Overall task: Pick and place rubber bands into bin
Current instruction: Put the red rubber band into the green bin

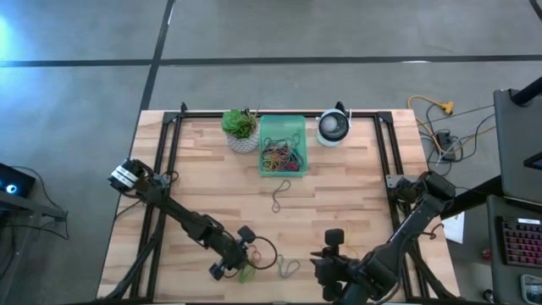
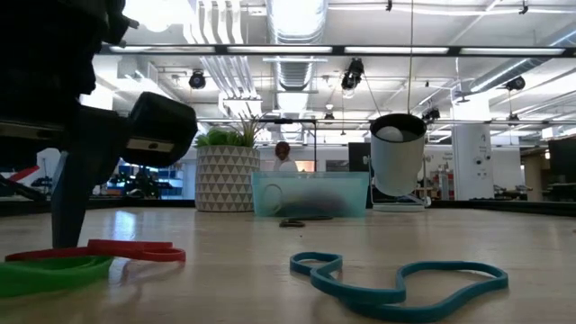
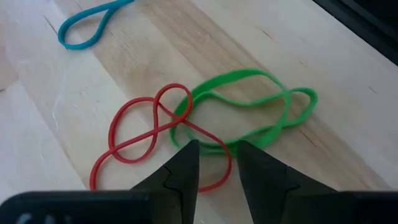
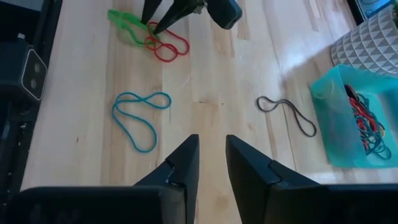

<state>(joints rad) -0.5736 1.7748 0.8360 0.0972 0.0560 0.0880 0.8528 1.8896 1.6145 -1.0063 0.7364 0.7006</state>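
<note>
Wooden counter [image 1: 339, 199] with loose rubber bands near its front edge and more in the bin [image 1: 282, 129] at the back.

The left end effector [image 3: 216, 163] is down over a tangled red band [image 3: 143, 134] and green band [image 3: 249, 112], its fingers a narrow gap apart with nothing between them. The right end effector [image 4: 211, 163] hangs above bare wood, fingers narrowly parted and empty, near a blue band [image 4: 138, 118]. A dark band [image 4: 287, 112] lies just before the bin.

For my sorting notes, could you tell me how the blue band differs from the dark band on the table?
The blue band lies near the table's front, close to both grippers; the dark band lies nearer the bin. The blue band looks thicker and pinches into two loops; the dark one trails long and thin. Both lie flat, untouched.
</note>
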